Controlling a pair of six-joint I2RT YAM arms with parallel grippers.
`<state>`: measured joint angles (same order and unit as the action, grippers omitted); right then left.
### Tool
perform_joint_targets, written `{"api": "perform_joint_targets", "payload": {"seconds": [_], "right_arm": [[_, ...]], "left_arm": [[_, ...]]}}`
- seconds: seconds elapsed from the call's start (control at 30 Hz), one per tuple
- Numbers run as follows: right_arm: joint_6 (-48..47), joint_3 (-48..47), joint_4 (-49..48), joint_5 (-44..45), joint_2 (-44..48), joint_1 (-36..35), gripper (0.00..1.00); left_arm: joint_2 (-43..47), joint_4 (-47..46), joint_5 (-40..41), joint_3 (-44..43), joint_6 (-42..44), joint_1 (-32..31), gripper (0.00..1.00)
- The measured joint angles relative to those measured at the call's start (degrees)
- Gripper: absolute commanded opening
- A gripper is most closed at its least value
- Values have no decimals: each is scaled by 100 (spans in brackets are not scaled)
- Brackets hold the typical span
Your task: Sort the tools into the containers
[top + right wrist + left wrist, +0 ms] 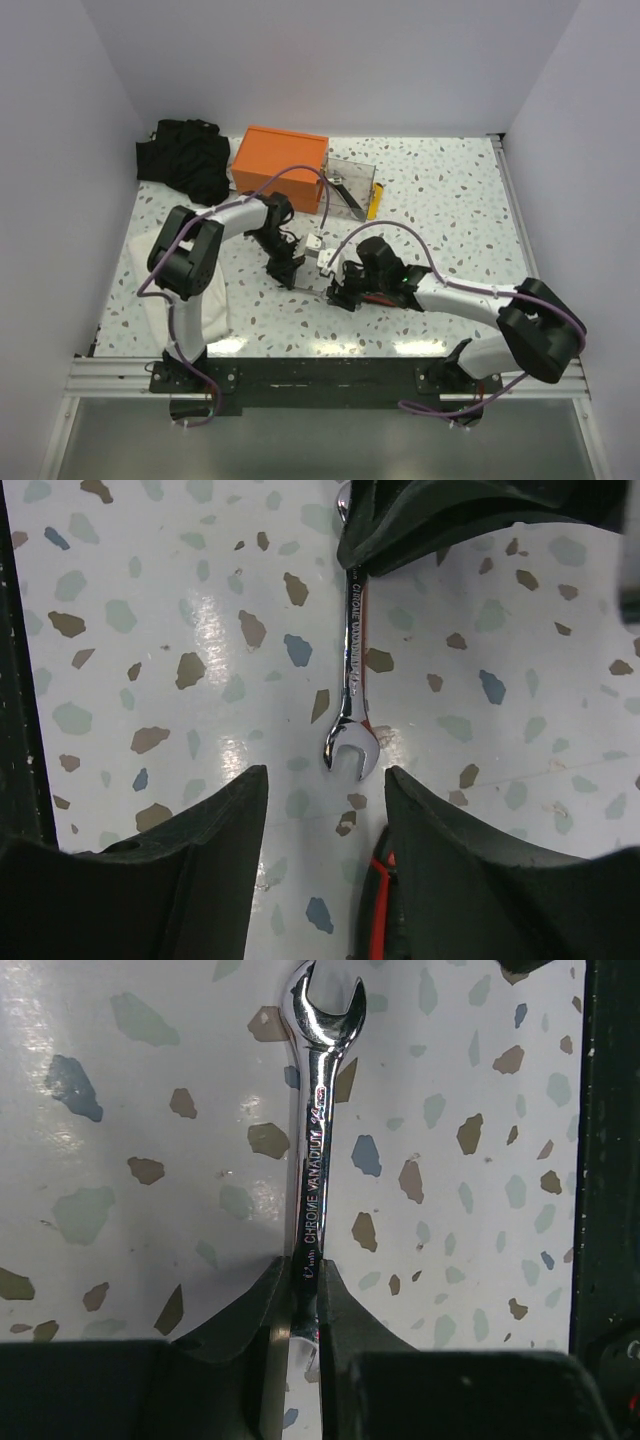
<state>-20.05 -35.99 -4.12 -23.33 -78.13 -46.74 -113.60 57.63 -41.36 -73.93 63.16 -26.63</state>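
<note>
My left gripper [305, 1270] is shut on the shank of a silver wrench [318, 1130], which lies just over the speckled table with its open end pointing away. In the top view the left gripper [285, 262] sits at mid-table. My right gripper [340, 290] faces it from the right; its jaws stand half open and empty [325, 780]. The wrench's open end [352, 680] lies just ahead of them. A red-and-black object [380, 900], perhaps the utility knife, shows beside the right finger. The orange box [280, 155] stands at the back. A clear tray [350, 185] beside it holds a tool, and the yellow knife [375, 200] lies at its right side.
A black cloth bundle [185, 155] lies at the back left. A white cloth [190, 295] lies by the left arm's base. A dark strip [600, 1160] runs along the right edge of the left wrist view.
</note>
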Motion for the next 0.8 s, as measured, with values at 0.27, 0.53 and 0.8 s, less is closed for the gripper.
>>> {"api": "perform_joint_targets", "payload": {"seconds": [0.27,0.53,0.8], "right_arm": [[-411,24,-407,28,-295,-256,59],[-643,24,-533,-26,-645,-304,59],[-857,24,-590,-39,-1045,-315,57]], "left_arm": [[-367,763,-238,-240,-94,39,0],[-839,1322,-643,-623,-118,114,0],[-938,1517,-918,-723,-127,160,0]]}}
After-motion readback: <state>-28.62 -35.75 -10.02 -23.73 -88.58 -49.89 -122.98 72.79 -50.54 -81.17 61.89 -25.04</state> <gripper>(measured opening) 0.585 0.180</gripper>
